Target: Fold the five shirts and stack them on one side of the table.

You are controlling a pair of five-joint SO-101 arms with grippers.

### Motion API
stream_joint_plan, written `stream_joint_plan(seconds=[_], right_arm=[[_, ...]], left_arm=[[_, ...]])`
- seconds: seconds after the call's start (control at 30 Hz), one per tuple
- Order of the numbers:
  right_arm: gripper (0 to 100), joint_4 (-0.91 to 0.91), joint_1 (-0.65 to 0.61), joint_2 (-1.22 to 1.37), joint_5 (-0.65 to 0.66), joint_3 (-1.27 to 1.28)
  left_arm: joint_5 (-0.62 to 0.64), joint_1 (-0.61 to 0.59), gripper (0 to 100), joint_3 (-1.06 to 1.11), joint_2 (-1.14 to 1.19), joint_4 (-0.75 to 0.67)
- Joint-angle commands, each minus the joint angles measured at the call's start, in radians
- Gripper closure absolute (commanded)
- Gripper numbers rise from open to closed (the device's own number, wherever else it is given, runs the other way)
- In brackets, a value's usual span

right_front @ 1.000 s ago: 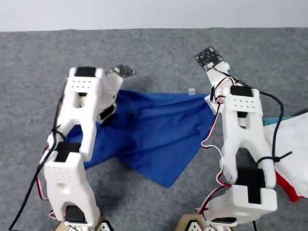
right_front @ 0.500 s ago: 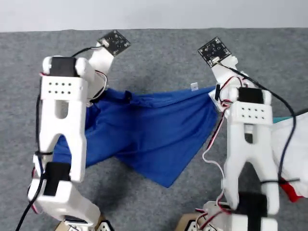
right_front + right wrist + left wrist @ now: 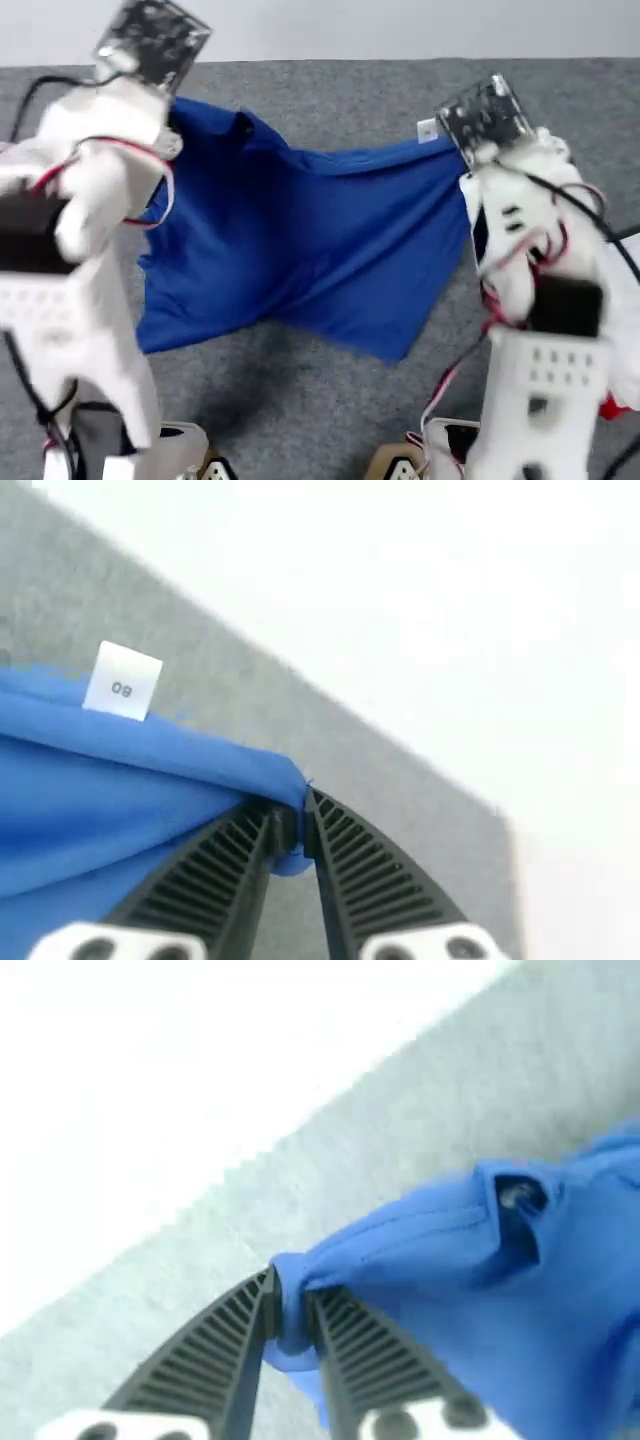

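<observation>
A blue shirt [image 3: 310, 250] hangs stretched between the two raised arms over the grey table, its lower part still draped toward the surface. My left gripper [image 3: 288, 1305] is shut on one bunched corner of the blue shirt [image 3: 480, 1270]; in the high view this arm [image 3: 95, 190] stands at the left. My right gripper [image 3: 290, 825] is shut on the opposite top corner of the blue shirt [image 3: 110, 810], beside a small white label [image 3: 124, 684]. That arm [image 3: 520, 230] rises at the right in the high view.
A white garment with red trim [image 3: 625, 330] lies at the right edge behind the right arm. Grey carpet-like table surface [image 3: 330, 110] runs to a pale far edge. Bare grey surface lies in front of the shirt [image 3: 300, 400].
Both arms have lifted high, pulling the blue shirt up off the table and spreading its top edge wider. The left arm moved up and left.
</observation>
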Motion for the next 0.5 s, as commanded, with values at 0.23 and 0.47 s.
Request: stream_joint_plan(seconds=[0.23,0.47], right_arm=[[98.8,0.088,0.090,-0.285,0.167,-0.066],[98.8,0.168,0.189,-0.386,0.199,-0.068]], left_arm=[[-0.051,-0.031,100,-0.282,-0.193,0.000],[-0.063,-0.167,100,-0.372,-0.284,0.006]])
